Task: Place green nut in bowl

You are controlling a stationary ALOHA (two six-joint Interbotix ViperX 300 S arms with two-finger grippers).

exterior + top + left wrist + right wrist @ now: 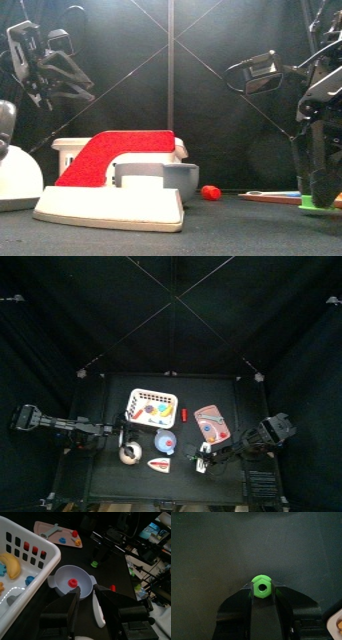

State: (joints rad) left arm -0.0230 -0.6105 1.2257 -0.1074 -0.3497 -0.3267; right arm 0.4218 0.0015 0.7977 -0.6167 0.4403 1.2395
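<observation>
**Green nut pinched at the counter, off to the side of the bowl**

Green and small, the nut (260, 586) sits pinched between the two jaws of the right hand (260, 597), low over the black counter (211, 547). From above, that right hand (203, 463) is down on the counter on the right-arm side of the bowl (164, 442), near it but apart. The pale blue bowl (72, 579) holds a small red piece (71, 584) on its floor. A white basket (23, 567) touches the bowl's rim on the side away from the nut, with a yellow banana-shaped toy (8, 563) inside. The left hand (84, 592) hovers just short of the bowl, its jaws spread. Beyond the bowl from the left hand lies a pink tray (57, 533).
</observation>
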